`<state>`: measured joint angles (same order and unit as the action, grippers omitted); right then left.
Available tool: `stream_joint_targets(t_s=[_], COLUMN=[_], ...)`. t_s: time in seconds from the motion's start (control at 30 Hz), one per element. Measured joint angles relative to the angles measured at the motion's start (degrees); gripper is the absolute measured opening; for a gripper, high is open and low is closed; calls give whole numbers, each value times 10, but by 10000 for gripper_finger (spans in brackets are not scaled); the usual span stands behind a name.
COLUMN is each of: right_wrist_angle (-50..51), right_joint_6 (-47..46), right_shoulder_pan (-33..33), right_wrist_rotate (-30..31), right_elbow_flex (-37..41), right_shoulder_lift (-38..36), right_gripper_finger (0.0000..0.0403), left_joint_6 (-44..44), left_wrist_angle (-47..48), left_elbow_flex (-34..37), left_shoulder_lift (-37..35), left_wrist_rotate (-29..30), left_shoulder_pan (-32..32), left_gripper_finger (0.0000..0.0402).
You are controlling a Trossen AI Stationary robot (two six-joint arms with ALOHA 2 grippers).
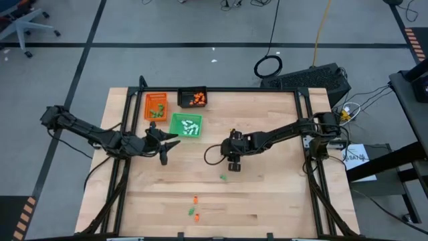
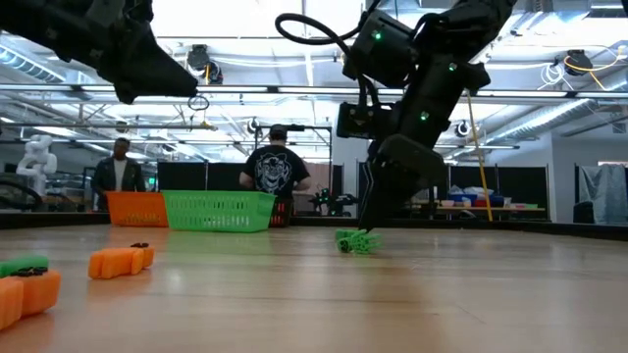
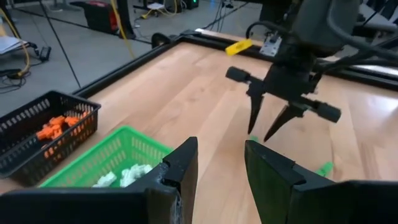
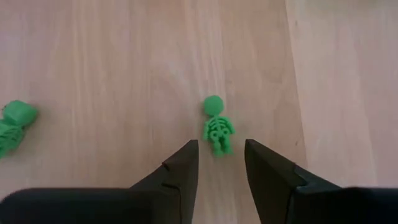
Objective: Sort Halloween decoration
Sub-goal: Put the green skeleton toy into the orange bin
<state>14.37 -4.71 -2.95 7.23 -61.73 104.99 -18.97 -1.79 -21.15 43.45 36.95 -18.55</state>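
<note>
Right gripper [image 4: 221,163] poised over a green skeleton piece [image 4: 217,130].
The fingers were spread, unclenched, with the piece lying flat on the table [image 4: 124,62] just ahead of their tips; another green piece [image 4: 13,124] was seen well aside.

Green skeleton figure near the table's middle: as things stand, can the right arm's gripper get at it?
Probably yes. The right gripper hangs open just over the green skeleton figure, which lies flat on bare table ahead of the fingertips. Nothing lies between them; another green piece sits well aside. The left gripper waits by the trays.
</note>
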Motion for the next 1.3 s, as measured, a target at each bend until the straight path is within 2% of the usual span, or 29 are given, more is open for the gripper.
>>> stream_joint_targets(t_s=[0.27, 0.53, 0.83, 0.93, 1.1, 1.3], right_wrist_angle=[0, 0, -24, -24, -26, -32], right_joint_6=[25, 24, 19, 7, 5, -14], right_shoulder_pan=[4, 4, 3, 3, 2, -10], right_wrist_rotate=[0, 0, 1, 1, 0, 4], right_elbow_flex=[0, 0, -1, -1, -1, -7], right_shoulder_lift=[0, 0, 38, 39, 39, 39], right_gripper_finger=[95, 94, 91, 73, 11, 10], left_joint_6=[29, 29, 29, 30, 34, 34], left_wrist_angle=[-52, -52, -55, -55, -54, -53], left_elbow_flex=[0, 0, 0, 0, 0, 0], left_shoulder_lift=[19, 19, 19, 19, 19, 19], left_wrist_rotate=[-1, -5, -7, -7, -7, -7], left_shoulder_pan=[-1, -5, -16, -20, -21, -21], left_gripper_finger=[130, 130, 130, 130, 130, 130])
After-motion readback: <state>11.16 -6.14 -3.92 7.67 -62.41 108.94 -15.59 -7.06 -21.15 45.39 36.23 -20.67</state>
